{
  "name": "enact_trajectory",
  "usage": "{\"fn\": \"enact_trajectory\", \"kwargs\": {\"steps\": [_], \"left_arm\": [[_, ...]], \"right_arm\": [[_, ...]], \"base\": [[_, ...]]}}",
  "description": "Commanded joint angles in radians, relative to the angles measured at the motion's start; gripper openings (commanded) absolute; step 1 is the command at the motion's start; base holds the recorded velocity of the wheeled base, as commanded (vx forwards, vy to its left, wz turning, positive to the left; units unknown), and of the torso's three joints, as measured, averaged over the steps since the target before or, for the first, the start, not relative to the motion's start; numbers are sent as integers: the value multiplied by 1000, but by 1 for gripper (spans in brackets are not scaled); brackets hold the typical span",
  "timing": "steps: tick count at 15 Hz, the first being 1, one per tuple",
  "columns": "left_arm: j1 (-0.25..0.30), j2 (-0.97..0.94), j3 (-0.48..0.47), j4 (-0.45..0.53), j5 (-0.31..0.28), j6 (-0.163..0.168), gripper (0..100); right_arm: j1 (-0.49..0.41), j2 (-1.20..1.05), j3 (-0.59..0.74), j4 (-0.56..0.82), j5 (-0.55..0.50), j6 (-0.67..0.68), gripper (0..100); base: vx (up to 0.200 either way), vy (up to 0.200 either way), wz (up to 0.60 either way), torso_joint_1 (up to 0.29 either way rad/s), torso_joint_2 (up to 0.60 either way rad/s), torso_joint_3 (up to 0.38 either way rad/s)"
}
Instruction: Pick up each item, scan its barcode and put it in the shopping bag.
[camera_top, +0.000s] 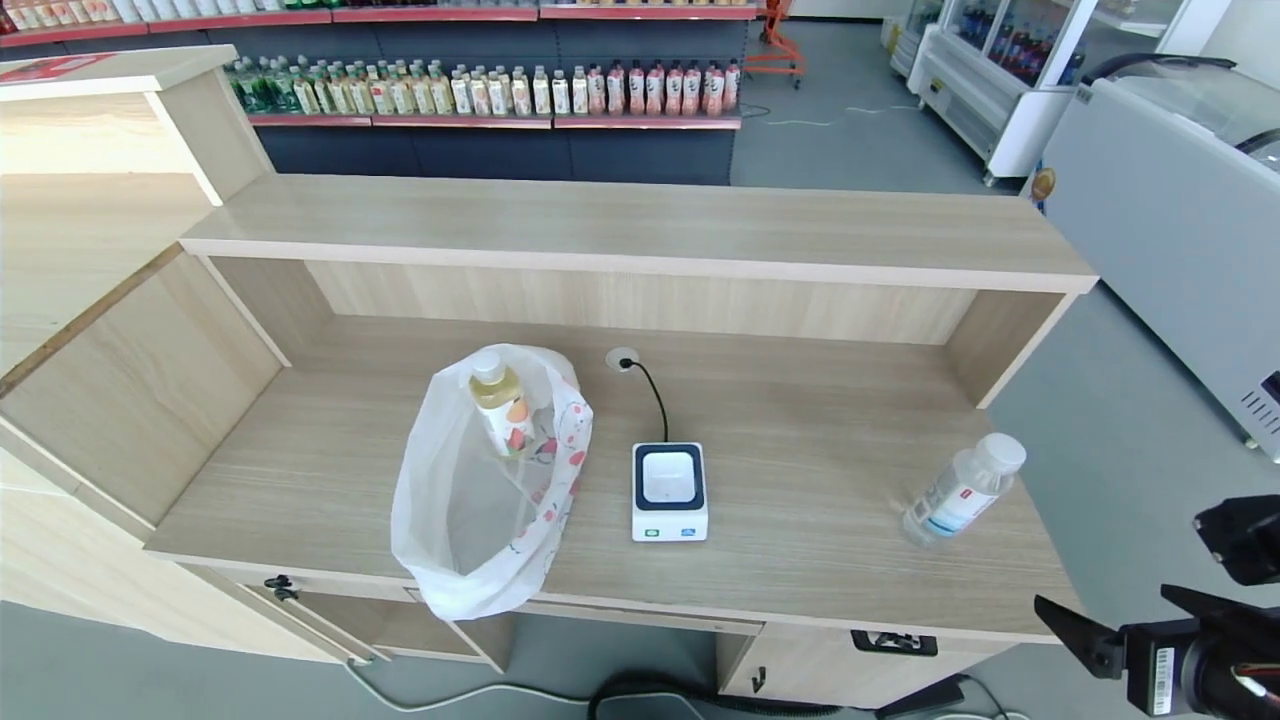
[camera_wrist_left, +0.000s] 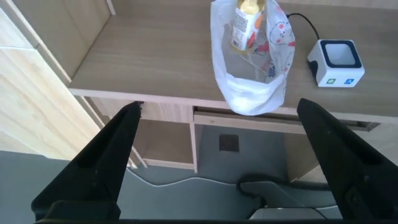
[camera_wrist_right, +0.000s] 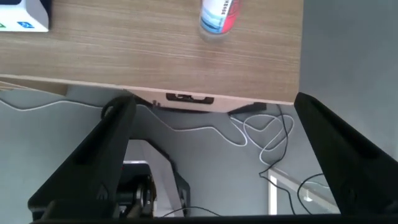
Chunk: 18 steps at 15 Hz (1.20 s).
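One drink bottle (camera_top: 500, 405) is being cradled in the shopping bag (camera_top: 440, 500) beside the scanner (camera_top: 669, 490), a clear bottle (camera_top: 960, 492) farther right. The left gripper (camera_wrist_left: 219, 106) and the right gripper (camera_wrist_right: 214, 98) are being held with fingers apart, empty.

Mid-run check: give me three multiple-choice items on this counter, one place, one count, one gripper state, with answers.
1. Where is the clear bottle?
A. on the floor
B. on the counter, toward the robot's right
C. on the top ledge
2. How many bottles are inside the shopping bag?
A. none
B. one
C. three
3. How is the right gripper?
A. open and empty
B. shut on a bottle
C. shut on the bag
Answers: 1 B, it sits right of the scanner; 2 B, a single yellow bottle shows in the bag; 3 A, its fingers are spread with nothing between.
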Motion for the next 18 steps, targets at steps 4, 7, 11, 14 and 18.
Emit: {"fn": "enact_trajectory", "kwargs": {"steps": [4,7,11,14,18], "left_arm": [[0,0,0,0,0,0,100],[0,0,0,0,0,0,100],[0,0,0,0,0,0,100],[0,0,0,0,0,0,100],[0,0,0,0,0,0,100]], "right_arm": [[9,-47,5,-6,13,9,100],[10,-45,-3,-7,68,6,100],[27,2,-4,-9,124,0,100],[29,93,8,-87,122,-55,100],[64,340,34,-354,121,-86,100]], "base": [[0,-200,0,1,2,4],[0,-200,0,2,2,1],[0,0,0,0,0,0],[0,0,0,0,0,0],[0,0,0,0,0,0]]}}
